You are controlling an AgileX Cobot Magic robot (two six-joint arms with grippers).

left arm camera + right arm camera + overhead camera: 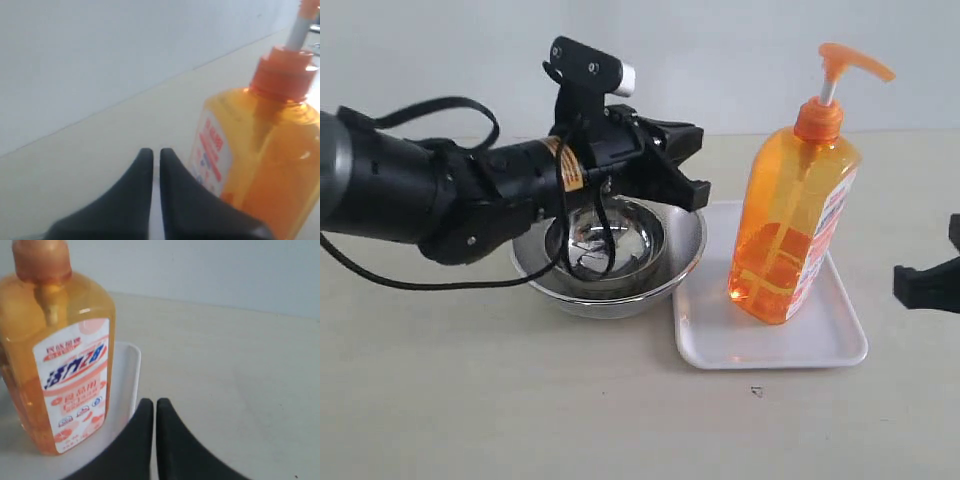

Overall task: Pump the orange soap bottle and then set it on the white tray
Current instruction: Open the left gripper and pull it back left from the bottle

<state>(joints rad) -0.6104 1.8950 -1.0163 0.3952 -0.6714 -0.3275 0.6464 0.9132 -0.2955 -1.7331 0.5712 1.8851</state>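
Overall, the orange soap bottle point(790, 225) is standing upright on the white tray point(720, 345), between the arms. The left end effector point(692, 160) is hovering over the steel bowls point(620, 285), and the right end effector point(925, 285) is waiting about equally near. In the left wrist view, closed jaws are pointing just beside the bottle. In the right wrist view, closed, empty jaws are likewise pointing alongside it.

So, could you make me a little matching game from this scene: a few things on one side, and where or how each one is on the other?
Things:
1 orange soap bottle
2 white tray
3 steel bowls
4 left gripper

States:
A shut, holding nothing
B standing upright on the tray
C lying flat beside the bowls
D nested one inside another

Pairs: 1-B, 2-C, 3-D, 4-A
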